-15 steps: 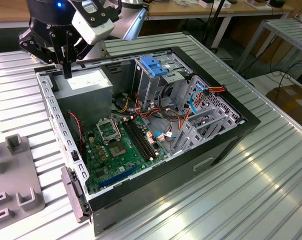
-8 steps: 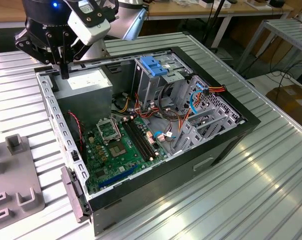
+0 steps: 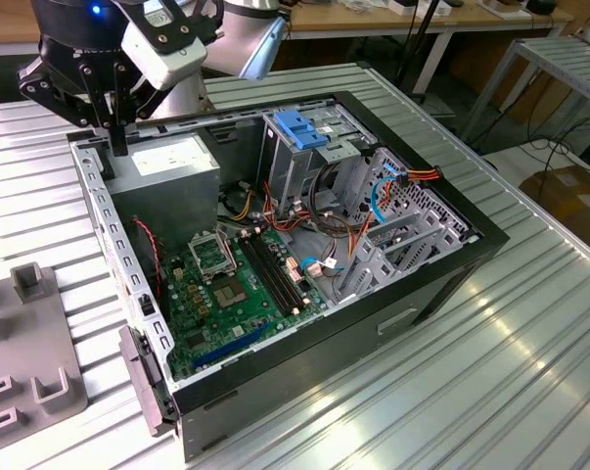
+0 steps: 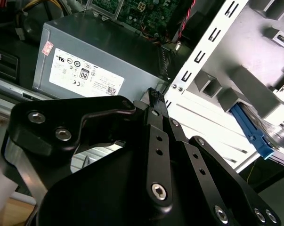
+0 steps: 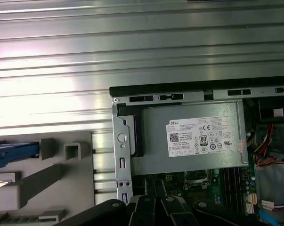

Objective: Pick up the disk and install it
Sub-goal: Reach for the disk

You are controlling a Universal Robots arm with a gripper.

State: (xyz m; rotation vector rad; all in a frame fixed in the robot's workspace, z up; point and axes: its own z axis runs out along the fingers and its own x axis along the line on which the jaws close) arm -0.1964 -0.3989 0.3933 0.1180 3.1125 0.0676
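My gripper [image 3: 112, 132] hangs over the back corner of the open computer case [image 3: 441, 284], at the exterior view's left, just above the grey power supply box [image 3: 167, 162]. Its black fingers [image 4: 154, 99] lie together, shut, with nothing between them. Part of the disk shows in both wrist views as a blue side rail [image 4: 250, 129] with a strip of grey metal beside it. It rests on the grey fixture [image 5: 47, 183] outside the case, and its blue rail [image 5: 12, 154] sits at that fixture's edge. The gripper is well apart from it.
Inside the case are a green motherboard [image 3: 236, 284], a blue plastic-topped drive cage [image 3: 302, 127] and loose red, orange and blue cables [image 3: 392, 186]. The case's metal walls rise around the gripper's tips. The grey fixture [image 3: 30, 343] lies on the slatted metal table [image 3: 490, 372].
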